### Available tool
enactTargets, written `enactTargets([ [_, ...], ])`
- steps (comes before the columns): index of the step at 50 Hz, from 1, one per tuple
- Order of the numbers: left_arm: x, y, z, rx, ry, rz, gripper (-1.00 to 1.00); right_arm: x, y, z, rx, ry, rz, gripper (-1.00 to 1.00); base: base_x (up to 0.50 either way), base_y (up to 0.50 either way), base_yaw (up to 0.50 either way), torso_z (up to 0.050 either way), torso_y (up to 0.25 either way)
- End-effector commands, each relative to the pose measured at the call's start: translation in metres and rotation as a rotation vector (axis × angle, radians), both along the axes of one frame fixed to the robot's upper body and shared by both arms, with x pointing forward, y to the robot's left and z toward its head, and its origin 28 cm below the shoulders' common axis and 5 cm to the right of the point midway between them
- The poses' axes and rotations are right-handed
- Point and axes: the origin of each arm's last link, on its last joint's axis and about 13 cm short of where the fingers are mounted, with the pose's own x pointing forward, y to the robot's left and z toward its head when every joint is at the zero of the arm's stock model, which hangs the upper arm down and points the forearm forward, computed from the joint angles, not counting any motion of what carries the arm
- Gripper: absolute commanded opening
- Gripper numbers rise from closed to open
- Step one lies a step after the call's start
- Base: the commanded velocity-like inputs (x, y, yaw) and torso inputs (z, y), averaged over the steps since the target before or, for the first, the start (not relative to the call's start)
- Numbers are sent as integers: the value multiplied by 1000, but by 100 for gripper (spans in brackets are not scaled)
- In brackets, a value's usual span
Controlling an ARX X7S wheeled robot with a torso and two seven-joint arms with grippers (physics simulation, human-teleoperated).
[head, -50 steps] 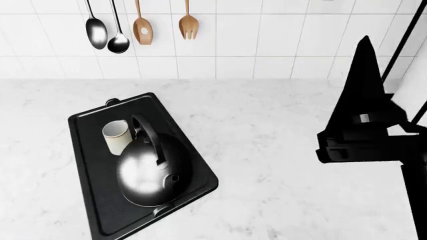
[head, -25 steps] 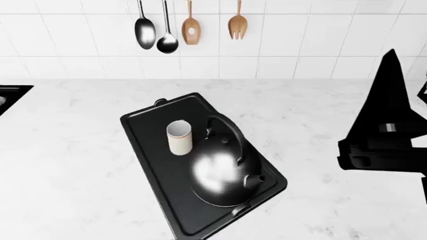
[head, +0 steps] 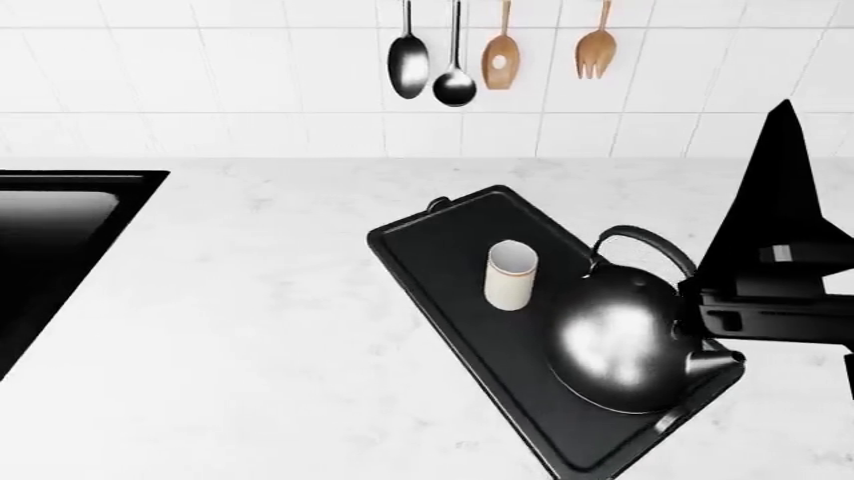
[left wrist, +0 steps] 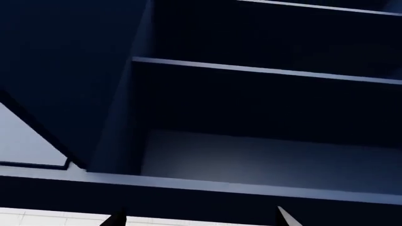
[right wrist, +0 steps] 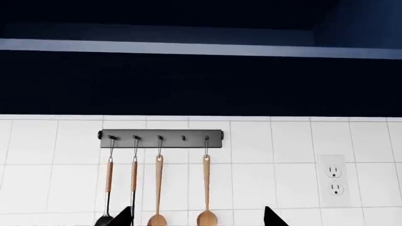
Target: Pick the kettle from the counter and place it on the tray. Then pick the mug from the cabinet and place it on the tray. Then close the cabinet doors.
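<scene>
The dark chrome kettle (head: 621,345) stands on the black tray (head: 434,255), on the end nearer me. The cream mug (head: 511,275) stands upright on the same tray, just left of the kettle. The tray lies slantwise on the white marble counter (head: 267,330). My left gripper (left wrist: 199,221) is open and empty, facing the dark cabinet (left wrist: 264,103), whose inner shelves show. My right gripper (right wrist: 198,219) is open and empty too, pointing at the tiled wall below the cabinet's underside (right wrist: 188,80). The right arm (head: 781,270) shows as a black shape beside the kettle.
A black sink basin (head: 54,230) is set into the counter at the far left. Spoons and wooden utensils (head: 501,55) hang from a wall rail (right wrist: 160,136). A wall outlet (right wrist: 333,179) sits to the rail's right.
The head view has swung left: tray, kettle and mug have slid right in the picture and the sink has come into view. The right arm keeps its place in the view.
</scene>
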Motion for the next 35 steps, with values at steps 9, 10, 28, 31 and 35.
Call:
enactTargets([
  [9, 3, 1, -3, -2, 13, 5, 100, 0, 0, 0, -2, 6, -1, 100, 0, 500, 0, 0, 0],
  [10, 4, 1, -3, -5, 13, 5, 100, 0, 0, 0, -1, 8, -3, 100, 0, 500, 0, 0, 0],
  [28, 6, 11, -6, -52, 53, 35, 100, -2, 0, 0, 33, 31, 14, 100, 0, 361, 0, 0, 0],
  [31, 4, 18, -6, -85, 61, 99, 100, -2, 0, 0, 38, 31, 6, 100, 0, 0, 0, 0, 0],
  [35, 1, 37, -2, -179, 72, 241, 100, -1, 0, 0, 34, 41, -4, 100, 0, 0, 0, 0, 0],
])
